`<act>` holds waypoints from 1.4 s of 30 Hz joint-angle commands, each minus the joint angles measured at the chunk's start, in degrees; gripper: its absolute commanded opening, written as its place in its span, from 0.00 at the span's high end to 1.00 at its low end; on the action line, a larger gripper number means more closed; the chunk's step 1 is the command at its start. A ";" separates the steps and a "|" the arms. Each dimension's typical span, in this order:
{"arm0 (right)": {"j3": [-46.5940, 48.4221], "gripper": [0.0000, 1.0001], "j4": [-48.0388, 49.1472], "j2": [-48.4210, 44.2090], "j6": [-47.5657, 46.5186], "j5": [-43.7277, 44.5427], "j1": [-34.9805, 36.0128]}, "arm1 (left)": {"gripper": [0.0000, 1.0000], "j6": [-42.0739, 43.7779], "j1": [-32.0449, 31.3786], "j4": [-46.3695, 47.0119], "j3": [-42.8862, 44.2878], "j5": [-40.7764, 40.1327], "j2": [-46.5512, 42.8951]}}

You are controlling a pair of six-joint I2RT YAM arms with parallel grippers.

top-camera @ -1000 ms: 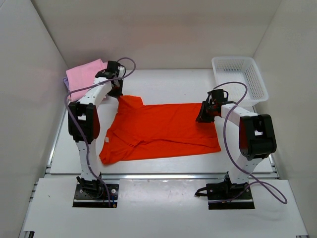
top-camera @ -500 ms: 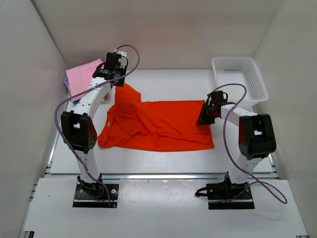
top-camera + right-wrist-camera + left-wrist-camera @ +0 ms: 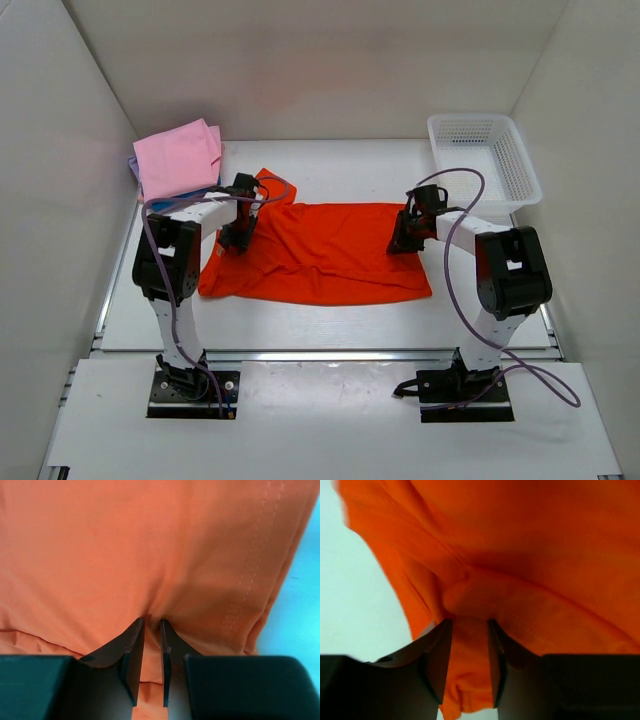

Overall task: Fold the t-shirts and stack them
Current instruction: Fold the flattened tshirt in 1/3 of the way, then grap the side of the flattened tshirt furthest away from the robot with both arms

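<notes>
An orange shirt [image 3: 320, 255] lies spread across the middle of the table [image 3: 340, 165]. My left gripper [image 3: 238, 228] sits low on the shirt's left end, jaws apart over a bunched fold. My right gripper [image 3: 403, 232] is clamped on the shirt's right edge. Folded shirts, a pink shirt [image 3: 178, 158] on top, rest at the far left corner.

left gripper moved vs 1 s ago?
Yes. The left gripper has come toward the near edge, away from the pink folded t-shirt, and is now over the orange t-shirt.
</notes>
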 commanded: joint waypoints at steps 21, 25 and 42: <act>-7.92 0.84 -12.71 -9.22 0.87 12.19 -1.19 | 1.00 1.70 -1.13 -15.10 -8.37 7.17 -10.11; -6.25 0.84 -16.40 -12.29 2.44 12.28 0.65 | 0.86 0.47 1.34 -15.00 -6.98 5.32 -13.54; 5.08 0.67 -7.62 -7.22 -0.19 18.42 -1.19 | 0.54 -0.50 4.67 1.24 16.84 6.02 -2.23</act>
